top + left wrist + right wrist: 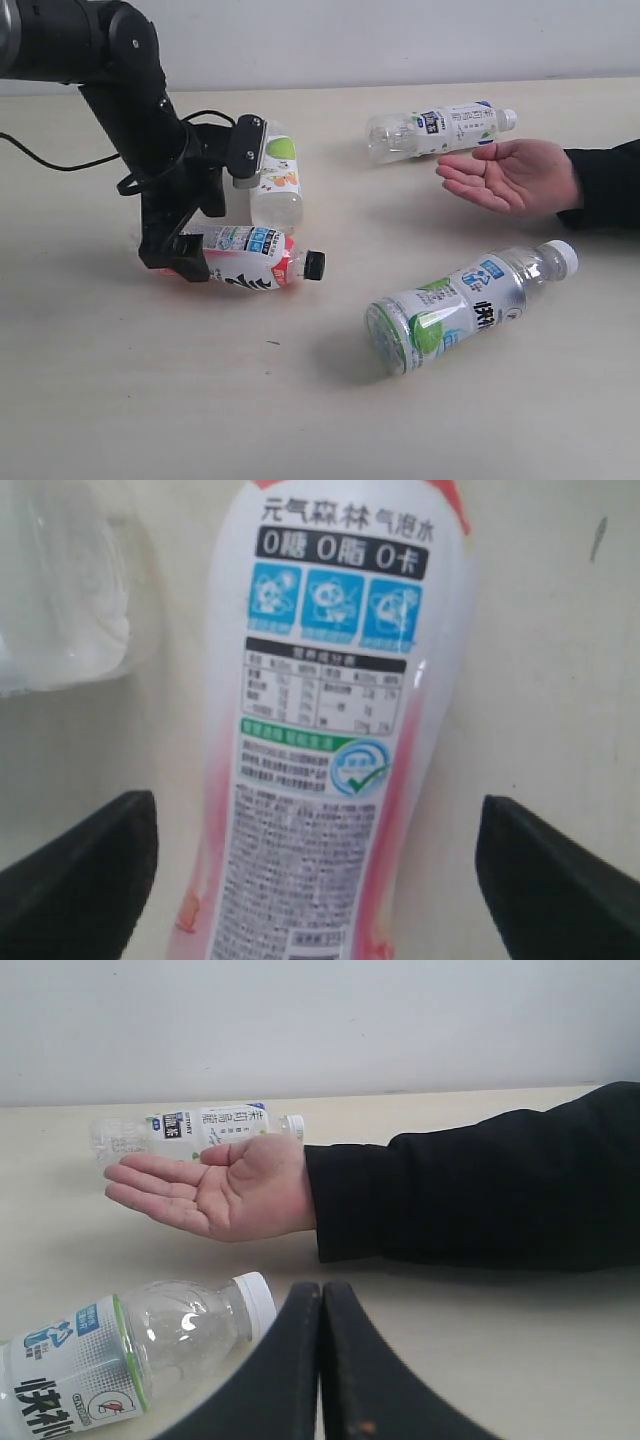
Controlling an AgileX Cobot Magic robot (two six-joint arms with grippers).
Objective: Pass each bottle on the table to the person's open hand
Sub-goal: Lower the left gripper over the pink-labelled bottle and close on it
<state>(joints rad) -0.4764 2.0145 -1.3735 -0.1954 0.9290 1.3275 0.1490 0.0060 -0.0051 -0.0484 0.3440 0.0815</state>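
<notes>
The pink-red bottle (pixel 250 258) with a black cap (pixel 314 265) lies on its side on the table (pixel 120 400). My left gripper (pixel 193 256) is open and straddles its base end. In the left wrist view the bottle (pixel 330 730) lies between the two black fingers (pixel 80 880), with a gap on each side. One green-and-white bottle (pixel 275 178) lies just behind that gripper. Another (pixel 465 308) lies at the front right. The white-blue bottle (pixel 440 130) lies at the back. My right gripper (pixel 322 1295) is shut, empty, and out of the exterior view.
The person's open hand (pixel 512 176) rests palm up at the right, on a black-sleeved arm (pixel 605 185). From the right wrist the hand (pixel 215 1185) lies between the white-blue bottle (pixel 200 1125) and the green-and-white one (pixel 120 1345). A black cable (pixel 50 160) trails at the left.
</notes>
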